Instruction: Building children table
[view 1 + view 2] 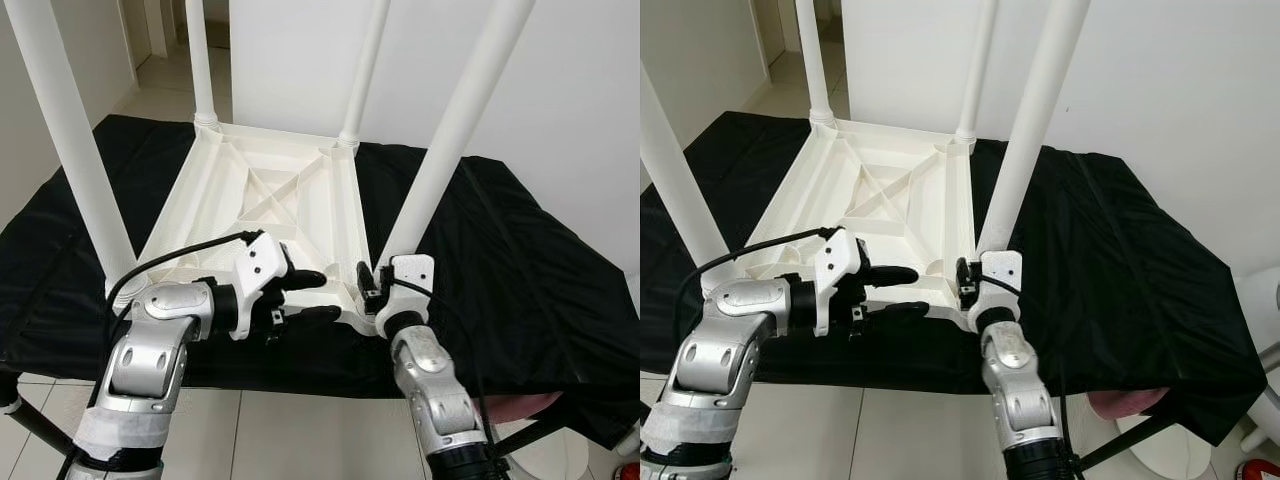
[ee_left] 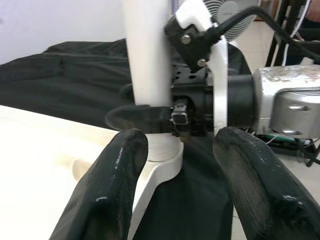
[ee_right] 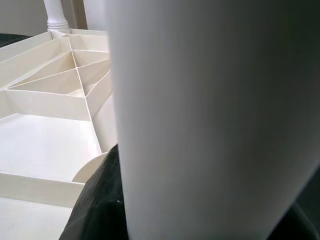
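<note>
We count one white tabletop point(image 1: 262, 205), lying upside down, and four white legs standing up from its corners: the near-left leg point(image 1: 75, 140), the far-left leg point(image 1: 198, 62), the far-right leg point(image 1: 365, 70) and the near-right leg point(image 1: 455, 125). One black cloth point(image 1: 520, 270) covers the surface beneath it. We have two arms, so two tools: the left tool point(image 1: 312, 296) and the right tool point(image 1: 366, 287), each with two black fingers.

You have a plain white children table point(image 1: 262, 205) with white legs point(image 1: 70, 135), set on a black cloth point(image 1: 505, 260); silver arms, black-fingered hands; floor tiles point(image 1: 300, 440) look pale, perhaps cream.
</note>
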You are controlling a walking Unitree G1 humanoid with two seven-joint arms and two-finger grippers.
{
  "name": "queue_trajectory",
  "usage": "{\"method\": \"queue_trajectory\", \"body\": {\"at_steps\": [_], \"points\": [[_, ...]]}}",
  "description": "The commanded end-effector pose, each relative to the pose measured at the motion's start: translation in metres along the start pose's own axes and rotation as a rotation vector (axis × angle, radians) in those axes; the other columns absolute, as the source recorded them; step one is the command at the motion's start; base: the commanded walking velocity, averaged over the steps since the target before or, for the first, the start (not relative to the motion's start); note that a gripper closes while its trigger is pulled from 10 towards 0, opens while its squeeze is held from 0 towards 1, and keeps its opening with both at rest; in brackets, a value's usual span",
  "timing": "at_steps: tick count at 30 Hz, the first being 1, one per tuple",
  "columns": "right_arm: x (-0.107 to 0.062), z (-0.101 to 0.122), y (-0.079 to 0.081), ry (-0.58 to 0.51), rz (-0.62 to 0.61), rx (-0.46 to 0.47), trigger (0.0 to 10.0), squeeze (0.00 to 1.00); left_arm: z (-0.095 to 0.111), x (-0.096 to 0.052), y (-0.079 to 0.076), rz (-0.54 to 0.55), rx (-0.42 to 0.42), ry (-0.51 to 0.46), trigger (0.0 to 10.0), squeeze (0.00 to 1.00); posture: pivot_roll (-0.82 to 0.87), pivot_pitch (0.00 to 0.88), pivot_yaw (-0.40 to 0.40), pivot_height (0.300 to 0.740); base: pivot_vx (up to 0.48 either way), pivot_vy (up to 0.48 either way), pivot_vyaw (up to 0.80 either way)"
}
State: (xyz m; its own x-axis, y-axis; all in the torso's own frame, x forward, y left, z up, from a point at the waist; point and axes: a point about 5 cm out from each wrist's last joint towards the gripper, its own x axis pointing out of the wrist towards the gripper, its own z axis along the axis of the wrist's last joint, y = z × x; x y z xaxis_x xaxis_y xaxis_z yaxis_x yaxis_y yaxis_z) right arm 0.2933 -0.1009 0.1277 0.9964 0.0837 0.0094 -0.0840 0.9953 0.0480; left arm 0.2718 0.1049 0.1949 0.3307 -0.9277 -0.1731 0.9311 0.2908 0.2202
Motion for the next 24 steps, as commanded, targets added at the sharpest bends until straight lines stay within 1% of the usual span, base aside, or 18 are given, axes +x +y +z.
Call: {"method": "queue_trajectory", "body": {"at_steps": [1, 2, 4, 5, 6, 7, 8, 9, 10, 13, 16, 17, 18, 19, 20, 24], "points": [[-0.003, -0.015, -0.003, 0.086, -0.045, -0.019, 0.0, 0.00, -0.001, -0.002, 0.019, 0.386, -0.011, 0.009, 10.0, 0.00, 0.02, 0.000, -0.133, 0.740, 0.000, 0.000, 0.00], [-0.002, -0.013, -0.004, 0.076, -0.032, -0.014, 4.9, 0.00, 0.000, -0.002, 0.019, 0.390, -0.010, 0.008, 10.0, 0.00, 0.02, 0.000, -0.133, 0.740, 0.000, 0.000, 0.00], [-0.002, -0.012, -0.005, 0.069, -0.032, -0.013, 4.9, 0.00, 0.000, -0.002, 0.019, 0.393, -0.009, 0.008, 10.0, 0.00, 0.02, 0.000, -0.133, 0.740, 0.000, 0.000, 0.00], [-0.001, -0.009, -0.007, 0.052, -0.019, -0.007, 10.0, 0.40, 0.000, -0.002, 0.019, 0.394, -0.009, 0.008, 10.0, 0.00, 0.02, 0.000, -0.139, 0.740, 0.000, 0.000, 0.00], [-0.001, -0.009, -0.007, 0.052, -0.019, -0.007, 10.0, 0.40, 0.000, -0.002, 0.019, 0.394, -0.009, 0.008, 10.0, 0.00, 0.02, 0.000, -0.139, 0.740, 0.000, 0.000, 0.00], [-0.001, -0.006, -0.010, 0.034, 0.011, 0.007, 10.0, 1.00, -0.001, -0.001, 0.018, 0.392, -0.009, 0.009, 10.0, 0.00, 0.01, 0.000, -0.138, 0.740, 0.000, 0.000, 0.00], [0.000, -0.004, -0.012, 0.018, 0.041, 0.009, 10.0, 1.00, -0.001, 0.000, 0.018, 0.388, -0.009, 0.010, 10.0, 0.00, 0.01, 0.000, -0.139, 0.740, 0.000, 0.000, 0.00], [0.000, -0.004, -0.012, 0.018, 0.041, 0.009, 10.0, 1.00, -0.001, 0.000, 0.018, 0.388, -0.009, 0.010, 10.0, 0.00, 0.01, 0.000, -0.139, 0.740, 0.000, 0.000, 0.00], [0.000, -0.001, -0.016, -0.003, 0.084, 0.006, 10.0, 1.00, -0.001, 0.002, 0.018, 0.386, -0.009, 0.011, 10.0, 0.00, 0.01, 0.000, -0.141, 0.740, 0.000, 0.000, 0.00], [0.000, 0.000, -0.018, -0.010, 0.098, 0.003, 10.0, 1.00, -0.001, 0.002, 0.018, 0.386, -0.009, 0.011, 10.0, 0.00, 0.01, 0.000, -0.142, 0.740, 0.000, 0.000, 0.00], [-0.002, 0.002, -0.029, -0.023, 0.214, -0.028, 10.0, 1.00, 0.000, 0.004, 0.018, 0.383, -0.007, 0.008, 10.0, 0.00, 0.02, 0.000, -0.143, 0.740, 0.000, 0.000, 0.00], [-0.003, 0.003, -0.032, -0.022, 0.253, -0.025, 10.0, 0.82, 0.000, 0.004, 0.018, 0.383, -0.008, 0.008, 10.0, 0.00, 0.02, 0.000, -0.142, 0.740, 0.000, 0.000, 0.00], [-0.004, 0.003, -0.035, -0.017, 0.296, -0.033, 10.0, 0.82, 0.000, 0.005, 0.017, 0.381, -0.007, 0.009, 10.0, 0.00, 0.02, 0.000, -0.140, 0.740, 0.000, 0.000, 0.00], [-0.004, 0.003, -0.035, -0.017, 0.296, -0.033, 10.0, 0.82, 0.000, 0.005, 0.017, 0.381, -0.007, 0.009, 10.0, 0.00, 0.02, 0.000, -0.140, 0.740, 0.000, 0.000, 0.00], [-0.005, 0.003, -0.038, -0.015, 0.345, -0.050, 10.0, 0.00, 0.000, 0.005, 0.016, 0.376, -0.007, 0.011, 10.0, 0.00, 0.02, 0.000, -0.139, 0.740, 0.000, 0.000, 0.00], [-0.005, 0.006, -0.048, -0.014, 0.509, -0.097, 10.0, 0.00, -0.001, 0.004, 0.015, 0.362, -0.001, 0.020, 10.0, 0.00, 0.02, 0.000, -0.133, 0.740, 0.000, 0.000, 0.00]]}}
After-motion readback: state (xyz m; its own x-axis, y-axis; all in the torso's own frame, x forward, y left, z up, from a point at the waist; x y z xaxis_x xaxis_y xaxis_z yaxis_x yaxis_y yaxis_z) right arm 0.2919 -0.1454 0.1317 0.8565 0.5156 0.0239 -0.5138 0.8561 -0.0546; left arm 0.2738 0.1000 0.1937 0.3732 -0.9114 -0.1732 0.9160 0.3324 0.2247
